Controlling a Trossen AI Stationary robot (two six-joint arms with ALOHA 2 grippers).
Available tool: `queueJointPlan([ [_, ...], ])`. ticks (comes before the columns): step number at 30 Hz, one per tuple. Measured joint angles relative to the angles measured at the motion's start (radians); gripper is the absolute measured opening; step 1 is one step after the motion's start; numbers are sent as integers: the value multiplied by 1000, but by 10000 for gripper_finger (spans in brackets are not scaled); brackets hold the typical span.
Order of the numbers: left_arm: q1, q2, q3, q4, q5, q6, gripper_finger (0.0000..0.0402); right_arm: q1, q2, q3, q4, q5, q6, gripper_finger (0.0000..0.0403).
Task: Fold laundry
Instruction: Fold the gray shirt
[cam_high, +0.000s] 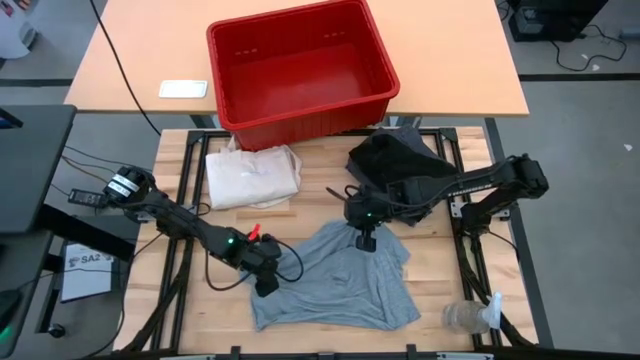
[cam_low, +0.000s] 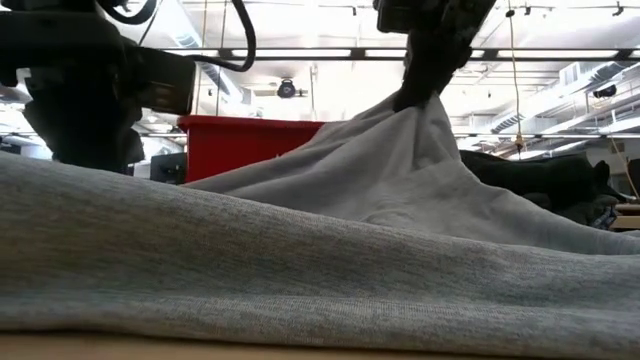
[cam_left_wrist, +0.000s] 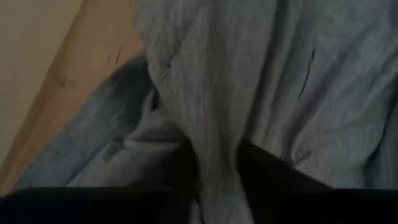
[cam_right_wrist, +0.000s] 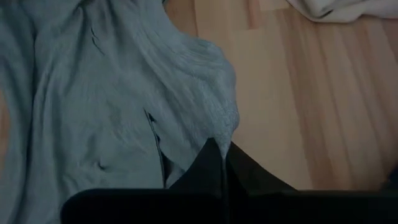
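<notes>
While the T-shirt (cam_high: 335, 280) lies crumpled on the counter (cam_high: 190, 150) between the two arms, each claw sits at a different edge of it, and that is what the next move seems to turn on. The right claw (cam_high: 366, 240) is pressed together on the far edge of the cloth, pinching it and drawing it up into a peak, as the low view shows; from that claw the rest of the shirt falls away toward the near counter edge and toward the left arm. The left claw (cam_high: 266, 284) is at the opposite side edge, its fingers (cam_left_wrist: 261, 168) narrowly parted around a ridge of grey fabric that runs between them; whether they truly grip it I cannot tell. The shirt's long axis runs roughly across the counter from one claw to the other, slightly slanted, so the two claws hold nearly opposite ends. The near hem lies closer to the left claw than to the right. In my judgement, a spread or fold needs the left claw's hold made sure first. The black garment (cam_high: 395, 160) sits just beyond the right claw, apart from the shirt.
</notes>
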Motion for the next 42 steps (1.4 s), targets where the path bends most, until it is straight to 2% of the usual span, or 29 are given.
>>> queueJointPlan([
  [3,1,0,0,5,7,31,29,18,-18,0,-23,23,29,2],
  [5,5,0,0,15,34,19,13,28,-36,0,-42,36,51,2],
  [10,-2,-32,31,-38,51,-39,6,59,-107,0,-100,68,131,2],
  [13,-4,-57,104,-168,1,-20,4,82,-161,1,-143,115,168,2],
  [21,37,-69,429,-640,-232,164,2,104,-323,1,-213,240,258,2],
  [28,105,-69,692,-906,-357,261,1,116,-431,53,-220,344,293,3],
  [34,156,-69,869,-1003,-423,337,1,117,-458,167,-230,416,217,3],
  [38,174,-69,1002,-924,-398,363,1,119,-441,248,-237,389,157,3],
  [42,178,-64,1075,-951,-445,407,1,136,-426,292,-267,428,137,3],
])
